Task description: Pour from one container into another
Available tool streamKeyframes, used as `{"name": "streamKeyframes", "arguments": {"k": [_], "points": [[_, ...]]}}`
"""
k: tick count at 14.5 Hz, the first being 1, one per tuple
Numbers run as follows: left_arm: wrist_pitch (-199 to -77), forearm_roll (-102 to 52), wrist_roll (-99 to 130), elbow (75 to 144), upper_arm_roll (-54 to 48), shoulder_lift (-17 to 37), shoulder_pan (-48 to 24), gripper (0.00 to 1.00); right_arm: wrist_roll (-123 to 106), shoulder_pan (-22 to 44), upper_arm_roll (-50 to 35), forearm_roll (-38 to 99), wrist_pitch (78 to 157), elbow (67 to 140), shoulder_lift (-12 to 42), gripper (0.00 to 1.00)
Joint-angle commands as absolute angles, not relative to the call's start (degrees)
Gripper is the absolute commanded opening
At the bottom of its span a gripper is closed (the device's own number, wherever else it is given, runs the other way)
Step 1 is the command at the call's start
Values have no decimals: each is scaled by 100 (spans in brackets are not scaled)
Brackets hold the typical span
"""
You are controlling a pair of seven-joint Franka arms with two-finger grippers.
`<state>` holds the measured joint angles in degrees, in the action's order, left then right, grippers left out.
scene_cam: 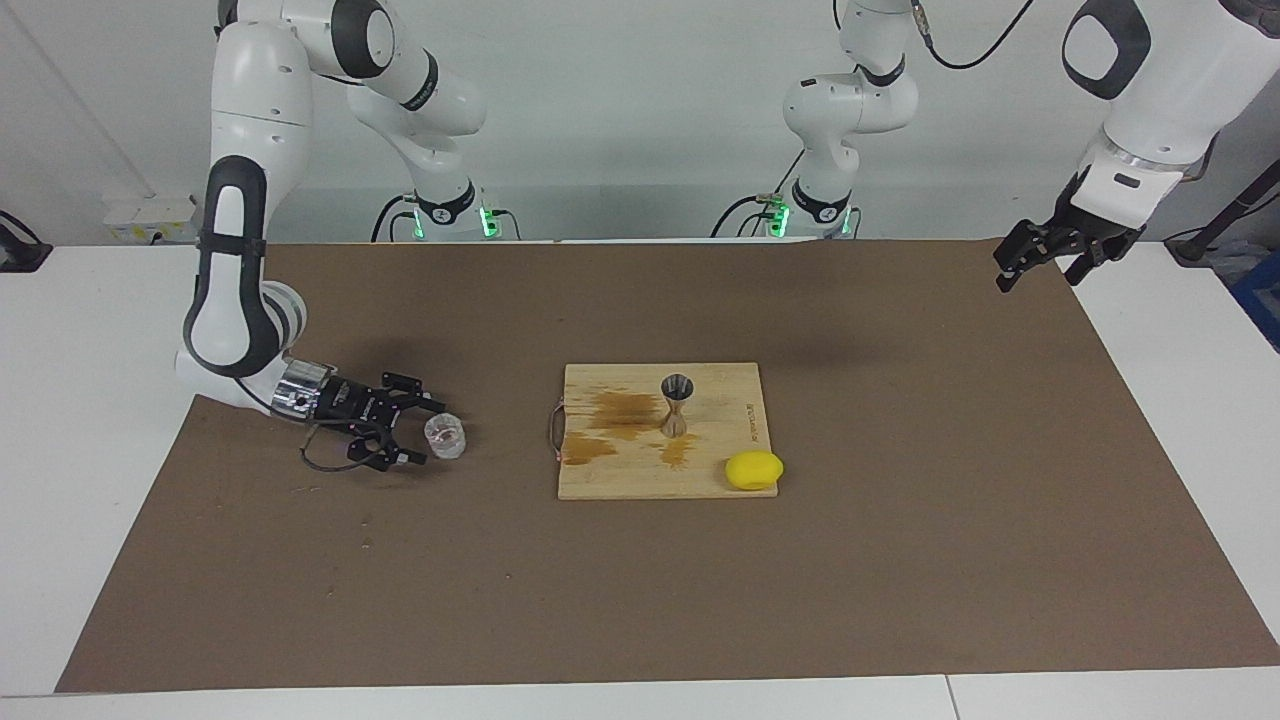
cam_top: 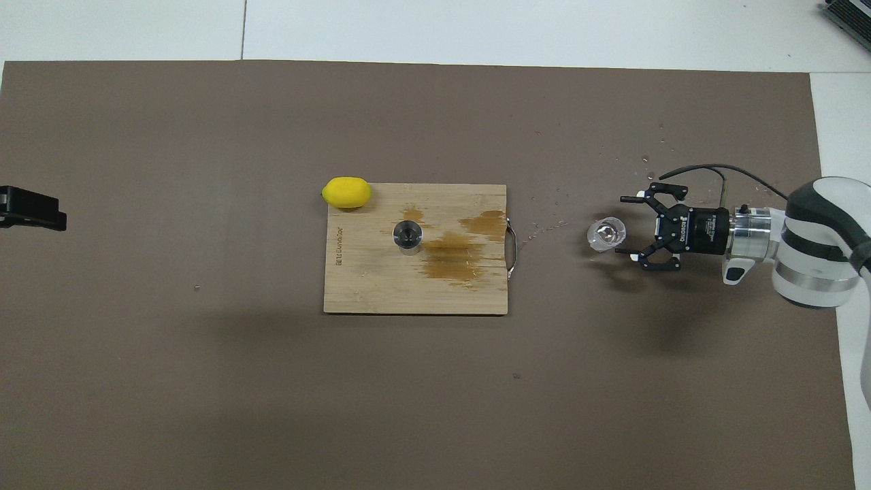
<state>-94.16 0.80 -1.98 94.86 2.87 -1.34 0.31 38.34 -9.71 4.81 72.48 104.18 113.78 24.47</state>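
The clear glass cup (scene_cam: 445, 436) stands upright on the brown mat, toward the right arm's end of the table; it also shows in the overhead view (cam_top: 605, 233). My right gripper (scene_cam: 424, 432) lies low and level beside it, open, fingers spread wide with the tips at the cup's sides, not touching it; it shows in the overhead view too (cam_top: 633, 227). The silver jigger (scene_cam: 677, 403) stands upright on the wooden board (scene_cam: 640, 478), seen from above as a round rim (cam_top: 407, 235). My left gripper (scene_cam: 1040, 262) waits raised and open over the mat's edge at the left arm's end.
A yellow lemon (scene_cam: 753, 470) rests at the board's corner (cam_top: 347, 192). Brown wet stains (cam_top: 452, 255) mark the board (cam_top: 381, 292) beside the jigger. Small droplets dot the mat (cam_top: 204, 374) between board and cup.
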Motion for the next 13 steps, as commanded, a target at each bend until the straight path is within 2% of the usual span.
{"name": "streamKeyframes", "arguments": {"k": [1, 5, 9, 13], "points": [[-9422, 114, -106, 9457, 352, -158, -44, 100, 4524, -976, 475, 6953, 10406, 11452, 1874, 98], [-9422, 114, -105, 9431, 343, -158, -44, 100, 4904, -888, 440, 6278, 10424, 11365, 1258, 98], [-9352, 114, -105, 9413, 308, -167, -44, 100, 4685, -756, 439, 5373, 10468, 11102, 862, 99], [-9229, 114, -105, 9387, 290, -220, -44, 100, 4431, -423, 431, 3862, 10512, 10820, 484, 99]]}}
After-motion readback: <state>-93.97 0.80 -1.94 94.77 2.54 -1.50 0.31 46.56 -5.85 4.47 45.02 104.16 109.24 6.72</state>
